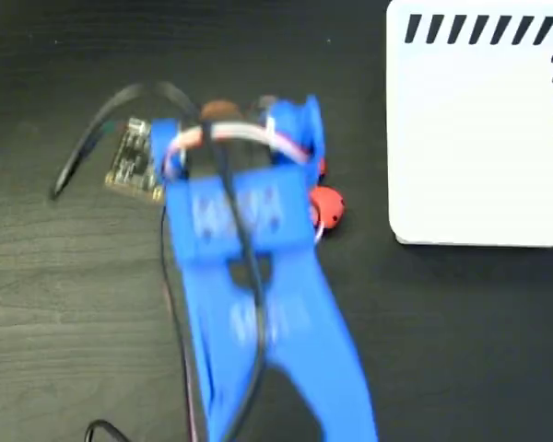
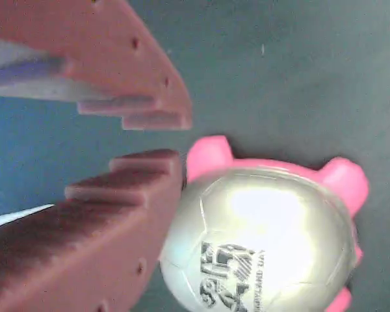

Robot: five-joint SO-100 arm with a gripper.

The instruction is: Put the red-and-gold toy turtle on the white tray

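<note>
Turtle – shiny domed shell, black print, pink feet; claw slightly parted, holding nothing.

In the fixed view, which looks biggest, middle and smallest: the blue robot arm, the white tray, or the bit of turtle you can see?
1. Blue robot arm, though it sits nearer the camera.
2. White tray, partly cut off.
3. Turtle, mostly hidden.

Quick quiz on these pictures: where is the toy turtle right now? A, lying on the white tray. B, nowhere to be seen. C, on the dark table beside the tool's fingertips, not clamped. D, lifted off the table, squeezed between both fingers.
C: in the wrist view the turtle sits on the dark table just beyond the tool, whose fingers close on nothing; the white tray holds nothing.
</note>
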